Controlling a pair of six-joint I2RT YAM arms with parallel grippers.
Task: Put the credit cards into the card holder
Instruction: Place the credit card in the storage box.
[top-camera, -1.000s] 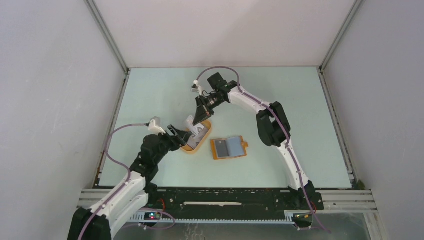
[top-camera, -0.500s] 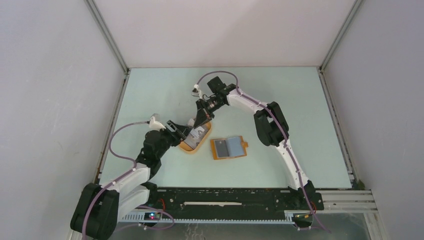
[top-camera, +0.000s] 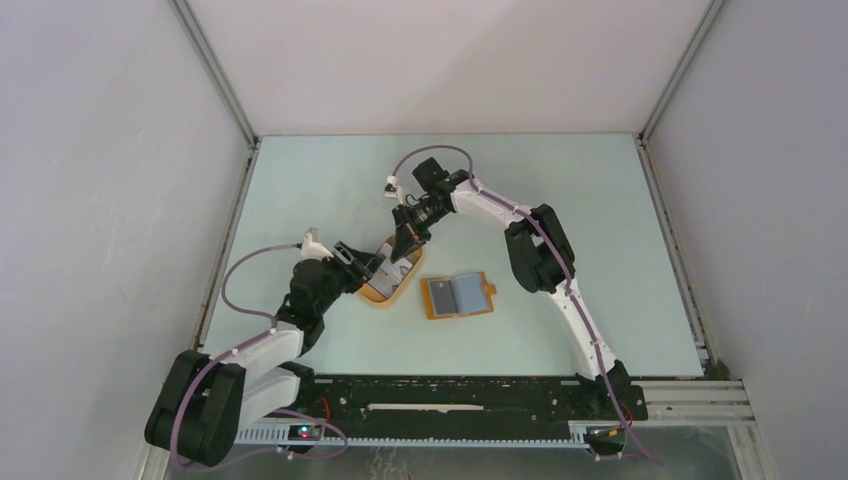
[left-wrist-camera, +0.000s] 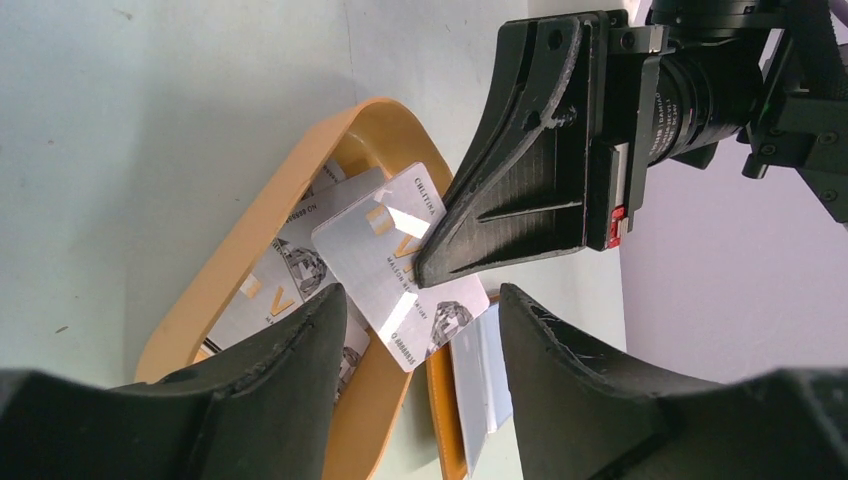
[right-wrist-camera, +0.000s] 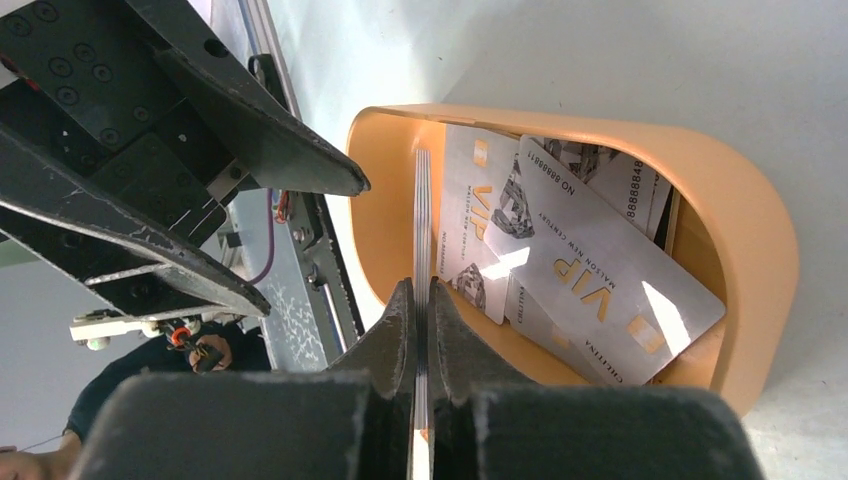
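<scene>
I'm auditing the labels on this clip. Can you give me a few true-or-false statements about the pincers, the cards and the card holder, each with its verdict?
1. The right pincer is shut on a credit card held edge-on. True.
2. The left pincer grips a card too. False: it is open and holds nothing.
3. The card holder lies folded shut. False: it lies open beside the orange tray.
4. Several other cards lie inside the orange tray. True.
</scene>
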